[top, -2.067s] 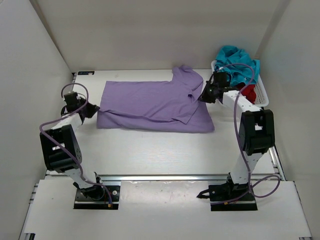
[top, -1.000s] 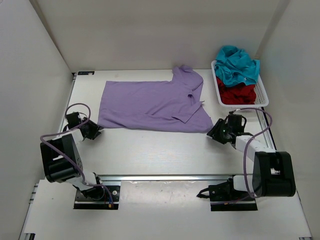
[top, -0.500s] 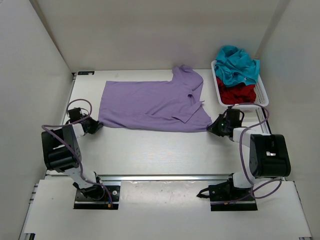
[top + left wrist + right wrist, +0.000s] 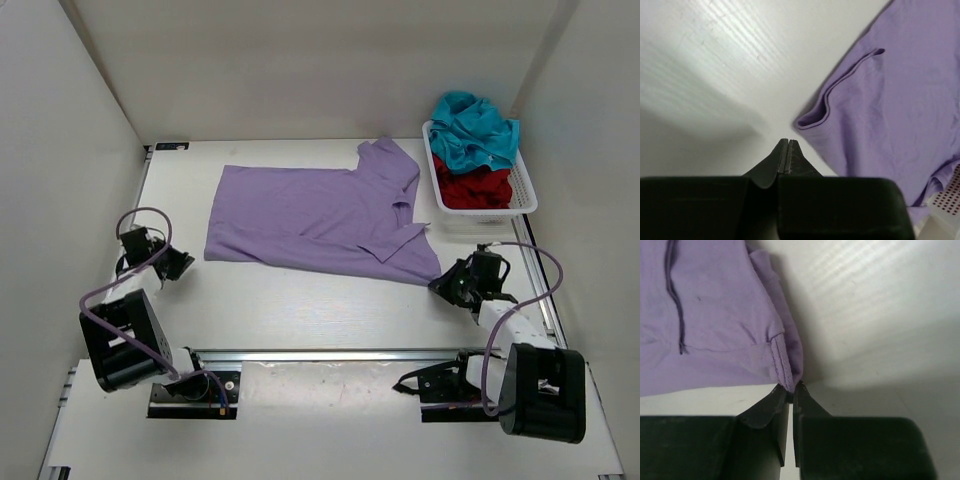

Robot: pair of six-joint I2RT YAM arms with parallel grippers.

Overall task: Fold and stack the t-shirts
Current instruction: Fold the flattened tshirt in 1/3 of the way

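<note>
Lavender shirt [image 4: 320, 215] lies flat mid-desk [image 4: 300, 300]. Right claw [image 4: 791, 387] is clamped on its near-right corner. Left claw [image 4: 786, 145] is pressed together, empty, just off the near-left corner. Teal shirt [image 4: 475, 130] and red shirt [image 4: 475, 188] sit in the basket [image 4: 487, 212], far-right corner.

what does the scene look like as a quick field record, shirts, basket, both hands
lavender purple fabric t-shirt: spread on white table
teal blue fabric t-shirt: heaped in white plastic mesh basket
dark red fabric t-shirt: in basket, nearer end
left hand: shut, empty, just short of lavender shirt's corner
right hand: shut on lavender shirt's near right corner
</note>
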